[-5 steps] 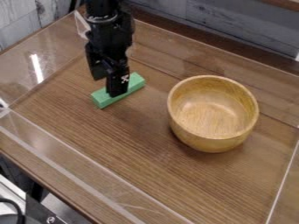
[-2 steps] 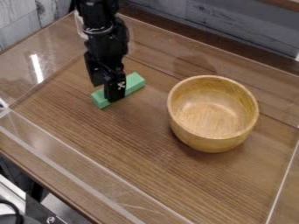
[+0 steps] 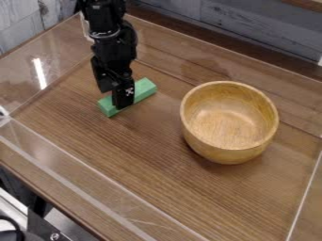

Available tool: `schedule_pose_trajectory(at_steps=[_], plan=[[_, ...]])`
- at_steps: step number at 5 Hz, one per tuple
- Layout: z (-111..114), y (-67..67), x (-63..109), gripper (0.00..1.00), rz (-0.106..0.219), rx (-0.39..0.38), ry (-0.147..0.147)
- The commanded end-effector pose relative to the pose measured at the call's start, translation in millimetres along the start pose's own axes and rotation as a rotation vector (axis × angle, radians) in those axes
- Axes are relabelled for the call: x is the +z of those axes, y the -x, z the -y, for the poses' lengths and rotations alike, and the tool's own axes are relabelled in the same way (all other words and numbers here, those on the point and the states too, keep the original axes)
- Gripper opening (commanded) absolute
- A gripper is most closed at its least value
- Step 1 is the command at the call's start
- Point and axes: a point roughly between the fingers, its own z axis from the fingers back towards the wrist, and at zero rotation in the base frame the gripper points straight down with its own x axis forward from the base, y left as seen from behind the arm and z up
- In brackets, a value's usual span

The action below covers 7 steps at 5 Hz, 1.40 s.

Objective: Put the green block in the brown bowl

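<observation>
Hand over green block, bowl waiting apart

Woodgrain covers the surface point(image 3: 151, 179), a dark brown top with a glossy sheen and a pale reflection near its far-left corner. The brown bowl point(image 3: 229, 120) serves as the landmark: round, light wood, thick-rimmed, upright and with nothing inside that shows. Well to the left of the bowl, and a little farther back, lies the green block point(image 3: 136, 95), flat on the surface with its long side running diagonally. Bare wood separates it from the bowl's rim.

The black hand point(image 3: 113, 87) hangs straight down over the block's left part, covering some of it. Its fingers are spread wide, one on each side of the block; whether they touch the block cannot be told from this angle. A small white mark shows on the front finger point(image 3: 124, 91), too small to read.

Beyond the bowl, along the back edge of the surface, runs a wall of grey weathered planks point(image 3: 251, 24). Nothing stands between the block and the bowl. In front of the bowl, a pale raised edge point(image 3: 75, 174) borders the surface.
</observation>
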Motion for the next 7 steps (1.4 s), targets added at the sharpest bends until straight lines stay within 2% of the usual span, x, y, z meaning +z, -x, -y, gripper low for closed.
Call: schedule_pose_trajectory(at_steps=[1, 6, 7], plan=[[-13, -7.3, 10.7, 1.00, 0.047, 0.011, -0.038], [-23, -12.5, -2.8, 1.00, 0.055, 0.026, -0.033], [-24, -13.0, -5.4, 0.00, 0.055, 0.030, -0.031]])
